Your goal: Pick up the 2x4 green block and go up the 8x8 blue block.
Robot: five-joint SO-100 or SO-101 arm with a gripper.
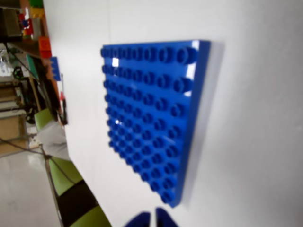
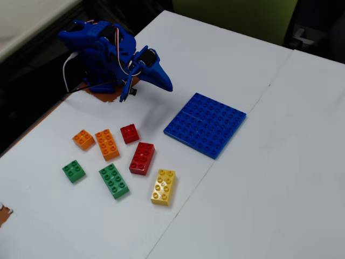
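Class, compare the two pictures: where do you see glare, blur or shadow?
Wrist view: soft focus throughout, white glare patches on the 8x8 blue block, a faint shadow along its right edge, background blurred. Fixed view: sharper and evenly lit; the bricks, including the 2x4 green block, cast only weak shadows.

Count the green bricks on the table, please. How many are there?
2. In the fixed view, the small green brick lies at the left end of the brick group; the 2x4 green block lies just to its right. None seems hidden.
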